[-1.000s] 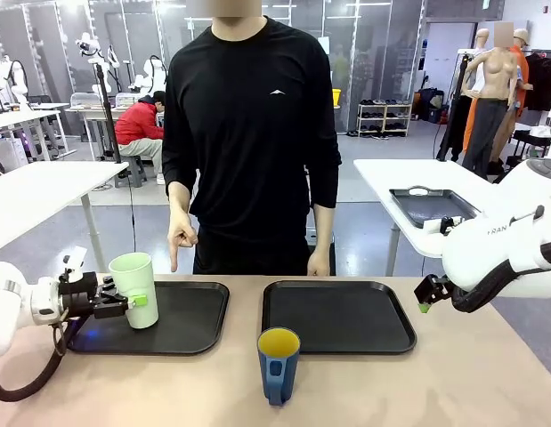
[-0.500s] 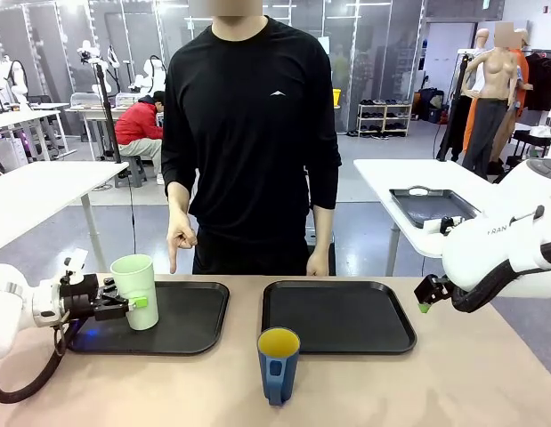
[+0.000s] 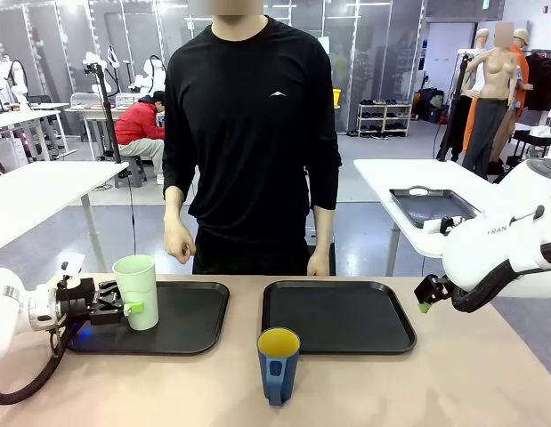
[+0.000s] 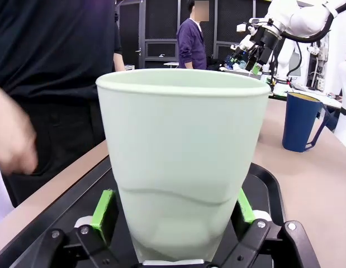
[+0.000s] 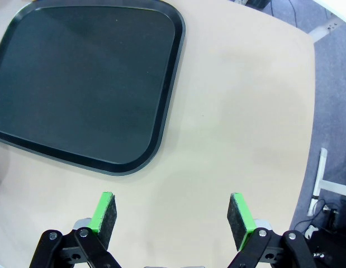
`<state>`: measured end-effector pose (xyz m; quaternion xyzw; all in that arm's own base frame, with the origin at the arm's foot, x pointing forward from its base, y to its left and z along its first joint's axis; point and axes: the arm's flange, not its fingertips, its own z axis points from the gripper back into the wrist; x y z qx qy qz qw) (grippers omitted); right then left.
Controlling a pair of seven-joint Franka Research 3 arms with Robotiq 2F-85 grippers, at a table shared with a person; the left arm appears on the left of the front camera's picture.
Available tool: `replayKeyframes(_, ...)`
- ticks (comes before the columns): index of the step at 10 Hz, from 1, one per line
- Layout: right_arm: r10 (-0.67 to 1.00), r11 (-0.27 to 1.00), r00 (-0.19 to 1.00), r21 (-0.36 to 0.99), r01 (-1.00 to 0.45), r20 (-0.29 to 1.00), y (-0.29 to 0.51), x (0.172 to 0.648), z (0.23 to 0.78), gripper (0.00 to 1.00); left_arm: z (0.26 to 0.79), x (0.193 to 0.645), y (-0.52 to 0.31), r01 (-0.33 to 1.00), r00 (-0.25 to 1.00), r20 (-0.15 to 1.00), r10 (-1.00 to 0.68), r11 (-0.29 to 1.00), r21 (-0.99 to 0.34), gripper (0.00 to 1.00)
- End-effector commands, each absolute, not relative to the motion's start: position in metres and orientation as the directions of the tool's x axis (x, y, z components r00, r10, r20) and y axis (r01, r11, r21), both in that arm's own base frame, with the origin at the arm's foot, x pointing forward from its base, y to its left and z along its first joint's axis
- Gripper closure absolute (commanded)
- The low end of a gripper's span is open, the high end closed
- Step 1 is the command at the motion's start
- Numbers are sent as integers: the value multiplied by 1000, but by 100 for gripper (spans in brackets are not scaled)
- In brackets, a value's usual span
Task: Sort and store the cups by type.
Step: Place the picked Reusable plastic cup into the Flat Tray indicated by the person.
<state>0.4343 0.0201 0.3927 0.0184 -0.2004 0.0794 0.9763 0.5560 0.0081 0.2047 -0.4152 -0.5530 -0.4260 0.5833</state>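
**Change since the earlier frames:** The person's hand (image 3: 179, 240), previously pointing a finger down at the left tray, is now drawn up with the fingers curled. The tall pale mint-green plastic tumbler (image 3: 137, 290), held tilted before, now stands upright. The left gripper (image 3: 133, 309) has backed slightly toward frame left. The right gripper (image 3: 425, 298) has not moved.

**Tumbler and fingers:** The tumbler stands on the left black rectangular plastic tray (image 3: 193, 334), at its left end, in the lower left of the front view. The left fingers straddle its lower part. In the left wrist view the green pads (image 4: 103, 209) stand apart, with a gap showing between this pad and the tumbler wall. Contact on the other side cannot be determined.

**Other items:** The short dark blue mug with handle and yellow interior (image 3: 278, 365) stands on the beige desk (image 3: 453, 382) at lower centre, in front of the left end of the right tray. The right fingers are spread wide, holding nothing, over bare desk beside the right black tray (image 3: 337, 318).
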Motion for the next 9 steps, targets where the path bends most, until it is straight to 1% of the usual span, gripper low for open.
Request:
replayKeyframes(1, 145, 987, 908, 9, -161, 393, 19, 435, 392, 0, 198, 553, 17, 947, 13, 998, -61, 320, 7, 0)
replayKeyframes(4, 145, 987, 908, 9, -161, 393, 19, 435, 392, 0, 207, 540, 42, 933, 25, 999, -20, 360, -16, 0)
replayKeyframes(6, 145, 987, 908, 9, -161, 393, 19, 435, 392, 0, 213, 529, 56, 930, 21, 998, -62, 367, 3, 0)
replayKeyframes(9, 145, 987, 908, 9, -161, 393, 19, 435, 392, 0, 235, 507, 81, 921, 22, 989, -144, 388, 36, 0)
